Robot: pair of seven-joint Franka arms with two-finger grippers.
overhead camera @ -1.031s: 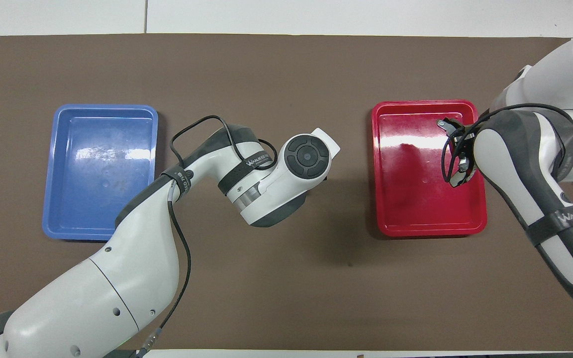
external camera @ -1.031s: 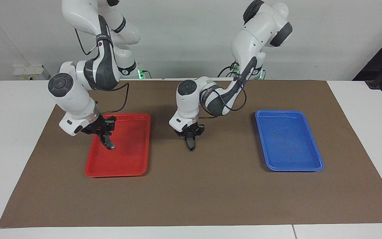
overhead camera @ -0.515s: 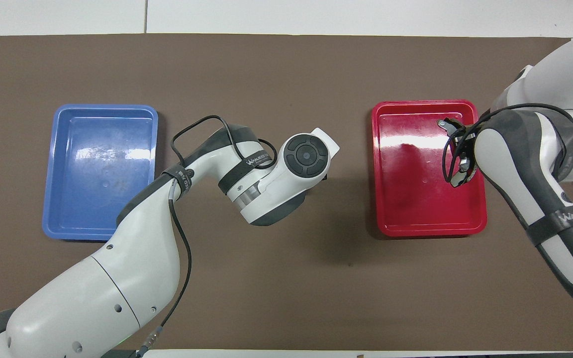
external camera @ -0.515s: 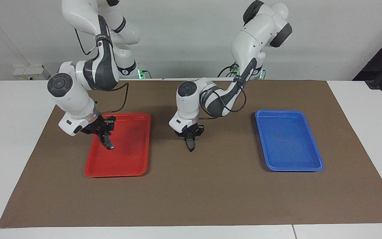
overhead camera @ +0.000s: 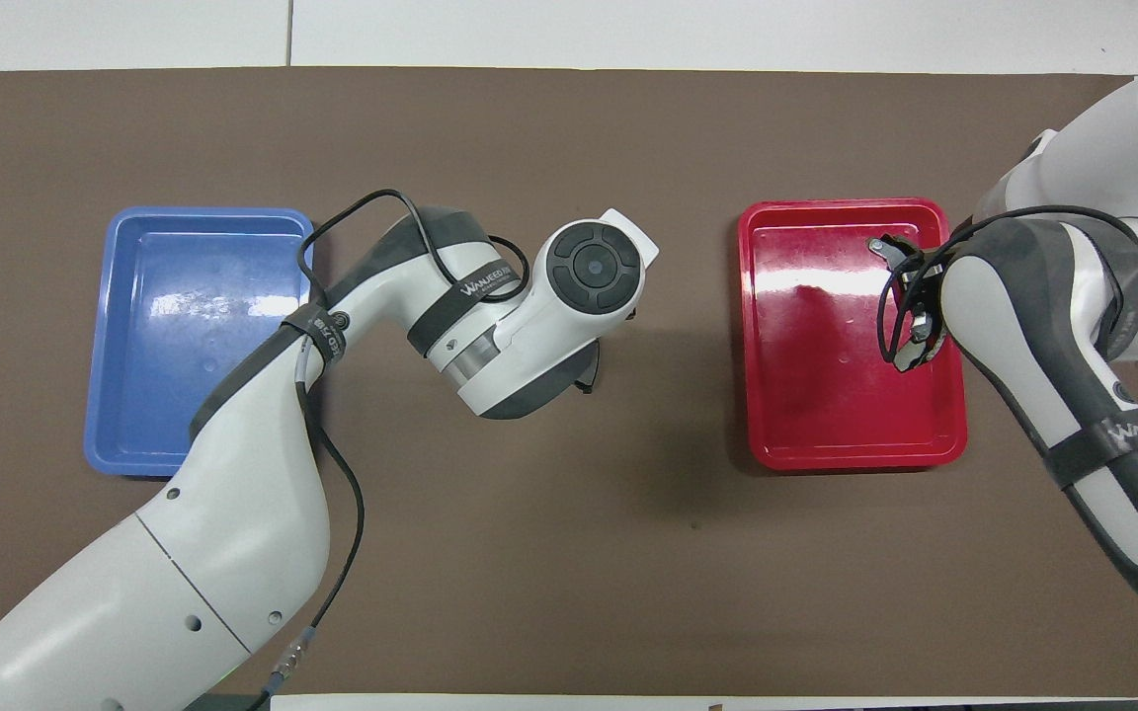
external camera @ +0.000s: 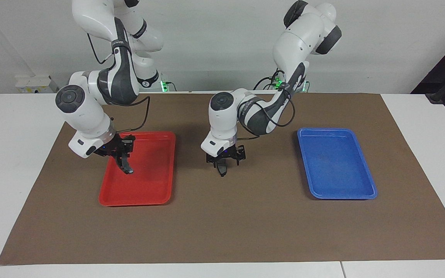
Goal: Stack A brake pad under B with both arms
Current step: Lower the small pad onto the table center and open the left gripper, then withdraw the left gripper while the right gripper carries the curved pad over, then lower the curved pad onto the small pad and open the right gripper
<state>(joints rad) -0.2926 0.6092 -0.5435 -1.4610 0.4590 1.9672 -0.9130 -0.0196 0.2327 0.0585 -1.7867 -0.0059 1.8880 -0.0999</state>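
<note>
R end effector [external camera: 123, 157] is over the red tray [external camera: 137, 200], clenched on B [external camera: 126, 166]. The overhead view shows B's [overhead camera: 885, 249] curve and grey lug.

L end effector [external camera: 222, 165] is over the bench mat betw. the red and blue trays [external camera: 342, 195]. Its grip can't be told, nor whether only its own fingers show at its tip in the facing view; overhead, the wrist covers most of the tip.
</note>
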